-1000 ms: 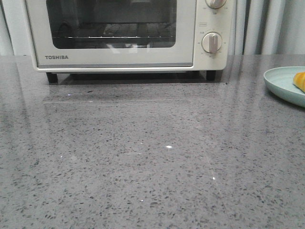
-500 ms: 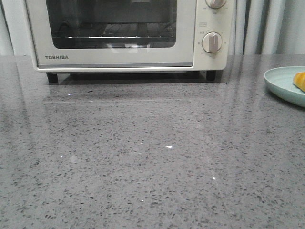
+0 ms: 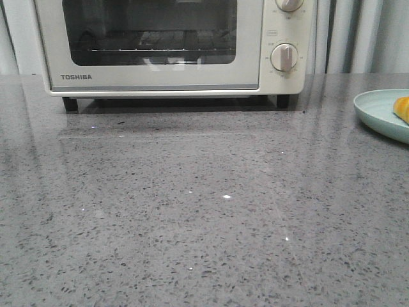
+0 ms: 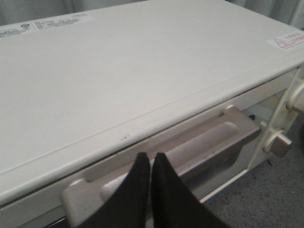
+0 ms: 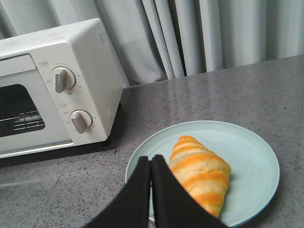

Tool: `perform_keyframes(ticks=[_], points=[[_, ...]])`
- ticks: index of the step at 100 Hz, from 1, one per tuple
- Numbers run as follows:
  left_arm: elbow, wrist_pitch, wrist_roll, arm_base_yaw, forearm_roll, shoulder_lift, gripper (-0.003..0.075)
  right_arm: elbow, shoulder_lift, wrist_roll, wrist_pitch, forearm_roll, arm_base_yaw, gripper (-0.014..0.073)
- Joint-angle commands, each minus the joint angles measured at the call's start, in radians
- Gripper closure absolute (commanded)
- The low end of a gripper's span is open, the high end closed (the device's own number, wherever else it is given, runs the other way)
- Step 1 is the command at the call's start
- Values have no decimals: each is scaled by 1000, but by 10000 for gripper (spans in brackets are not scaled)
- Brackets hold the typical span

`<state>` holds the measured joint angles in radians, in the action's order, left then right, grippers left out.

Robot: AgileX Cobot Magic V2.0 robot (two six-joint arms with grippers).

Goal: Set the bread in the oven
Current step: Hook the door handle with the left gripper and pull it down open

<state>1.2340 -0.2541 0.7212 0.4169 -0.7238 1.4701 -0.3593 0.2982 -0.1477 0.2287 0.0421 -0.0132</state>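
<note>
Grey speckled stone countertop (image 3: 204, 211) filling the front view, bare across its middle and near edge. At the far edge, toward the left corner, cream-white TOSHIBA oven (image 3: 172, 45) on black feet, glass door closed, wire rack visible behind the window, two round knobs (image 3: 284, 57) stacked on its right side. At the right edge, pale mint plate (image 3: 380, 112), cut off by the frame, with only an orange sliver of bread (image 3: 402, 107) showing. Seen fully only from the right wrist view: bread (image 5: 199, 173) lying on the plate (image 5: 251, 156), croissant-shaped, golden-orange with pale cream stripes, tapered at its ends, well apart from the oven (image 5: 57, 85). Right gripper (image 5: 151, 164) hanging over the plate's rim just beside the bread, black fingers pressed together, holding nothing. Shown only by the left wrist view: oven's flat top (image 4: 142, 71) and recessed door handle (image 4: 190, 147), with left gripper (image 4: 151, 161) just above the handle, fingers likewise together. Grey curtain (image 5: 199, 38) behind the far edge.
</note>
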Motion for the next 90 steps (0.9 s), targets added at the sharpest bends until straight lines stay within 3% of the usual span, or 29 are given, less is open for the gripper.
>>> perform_keyframes(ticks=[1,30,90], points=[[30,-30,2,-2,-15,-28,741,-37,15,7,-70,-12,0,641],[25,-125,2,-2,30,-30,742,-37,15,7,-70,-12,0,641],[-190,-135,-20,-2,55,-116,742,-37,15,7,-57,-10,0,641]])
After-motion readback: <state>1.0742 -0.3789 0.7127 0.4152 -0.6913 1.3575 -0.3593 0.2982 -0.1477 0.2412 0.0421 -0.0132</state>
